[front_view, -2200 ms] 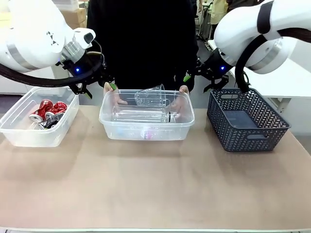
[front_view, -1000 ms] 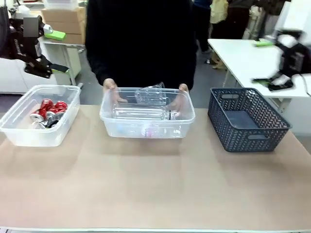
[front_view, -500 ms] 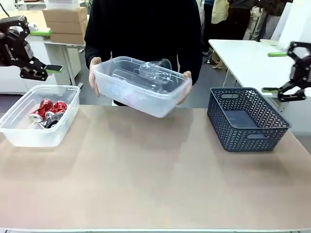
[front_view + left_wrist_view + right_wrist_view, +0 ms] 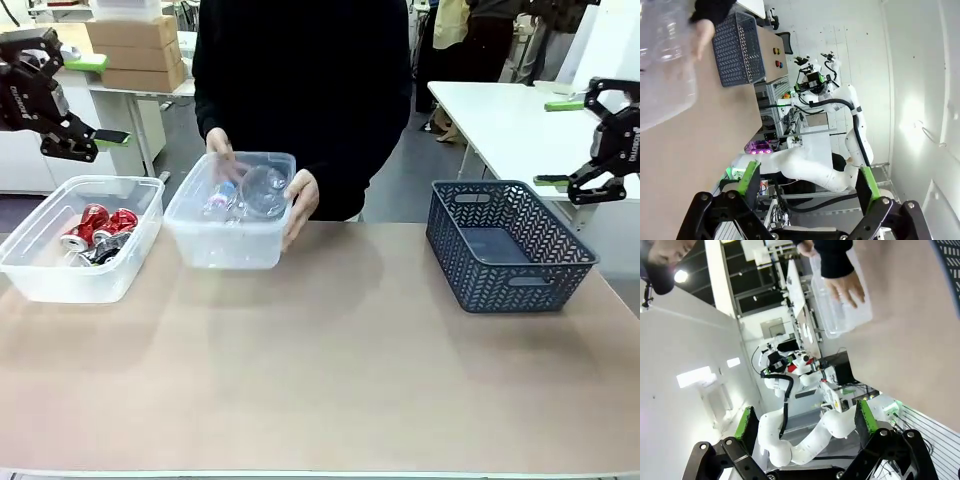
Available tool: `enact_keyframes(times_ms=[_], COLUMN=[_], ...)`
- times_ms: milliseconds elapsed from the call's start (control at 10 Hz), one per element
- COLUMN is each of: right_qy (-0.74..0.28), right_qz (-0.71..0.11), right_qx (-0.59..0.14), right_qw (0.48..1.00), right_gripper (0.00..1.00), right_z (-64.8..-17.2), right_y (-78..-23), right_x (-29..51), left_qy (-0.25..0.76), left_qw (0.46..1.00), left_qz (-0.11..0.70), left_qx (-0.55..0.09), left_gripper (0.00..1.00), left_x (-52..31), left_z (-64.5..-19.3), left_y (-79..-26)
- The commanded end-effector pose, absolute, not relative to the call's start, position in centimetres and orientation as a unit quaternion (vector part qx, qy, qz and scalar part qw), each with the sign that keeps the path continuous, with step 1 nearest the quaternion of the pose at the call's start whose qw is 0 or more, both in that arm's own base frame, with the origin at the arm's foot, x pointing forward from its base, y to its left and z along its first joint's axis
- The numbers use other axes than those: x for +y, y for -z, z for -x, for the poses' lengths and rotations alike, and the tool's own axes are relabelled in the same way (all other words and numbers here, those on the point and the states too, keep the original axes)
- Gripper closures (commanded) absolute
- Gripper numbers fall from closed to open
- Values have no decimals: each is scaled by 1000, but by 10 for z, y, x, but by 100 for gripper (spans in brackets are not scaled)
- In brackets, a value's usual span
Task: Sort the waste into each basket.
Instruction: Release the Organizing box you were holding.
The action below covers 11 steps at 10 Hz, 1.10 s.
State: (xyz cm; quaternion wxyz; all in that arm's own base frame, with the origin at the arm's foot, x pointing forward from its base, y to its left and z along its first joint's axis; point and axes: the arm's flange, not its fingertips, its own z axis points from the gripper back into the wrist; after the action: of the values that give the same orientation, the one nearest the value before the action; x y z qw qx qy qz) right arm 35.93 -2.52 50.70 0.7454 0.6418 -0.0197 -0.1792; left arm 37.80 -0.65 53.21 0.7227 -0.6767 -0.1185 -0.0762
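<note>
At the shared table (image 4: 320, 370), a person in a black top stands on the far side and holds a clear plastic tub (image 4: 232, 222) of clear plastic bottles (image 4: 248, 192), turned end-on toward us. One hand (image 4: 219, 146) grips its far rim and the other hand (image 4: 300, 200) cups its near right corner. The tub sits low, at the table's far edge; we cannot tell whether its base touches the surface. Inside, we make out crumpled clear bottles and a trace of a blue label, little more.

To the left rests a second clear tub (image 4: 40, 275) holding red drink cans (image 4: 108, 222) and a black-and-silver can (image 4: 100, 250), heaped at its far end. To the right stands a dark blue-grey lattice basket (image 4: 530, 275), well apart from the held tub.

Our left gripper (image 4: 88, 100) is raised at the picture's left edge, above and behind the tub of cans, its green-padded fingers spread apart and holding nothing. Our right gripper (image 4: 560, 142) hangs at the right edge, beyond the lattice basket, fingers likewise wide apart and empty.

From the left wrist, we see the left gripper's spread fingers (image 4: 748, 177) with the held tub (image 4: 665, 75) blurred at upper left. From the right wrist, the right gripper's fingers (image 4: 747, 422) stand apart, with the person's hand (image 4: 845, 287) on the clear tub (image 4: 852, 320).
</note>
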Motion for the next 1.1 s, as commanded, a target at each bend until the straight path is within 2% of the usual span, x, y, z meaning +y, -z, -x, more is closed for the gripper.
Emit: enact_keyframes(times_ms=[0, 1000], right_qy=[170, 170], right_qz=[-652, -652], right_qx=[-25, -25], right_qw=[738, 738], right_gripper=[0, 0], right_z=[-361, -361], right_y=[-507, -507], right_x=[-27, -27], left_qy=[81, 81], left_qw=[726, 726], left_qz=[674, 674], left_qx=[-115, -115], left_gripper=[0, 0], left_x=[-6, -6], left_z=[-375, -375], left_y=[-532, -532])
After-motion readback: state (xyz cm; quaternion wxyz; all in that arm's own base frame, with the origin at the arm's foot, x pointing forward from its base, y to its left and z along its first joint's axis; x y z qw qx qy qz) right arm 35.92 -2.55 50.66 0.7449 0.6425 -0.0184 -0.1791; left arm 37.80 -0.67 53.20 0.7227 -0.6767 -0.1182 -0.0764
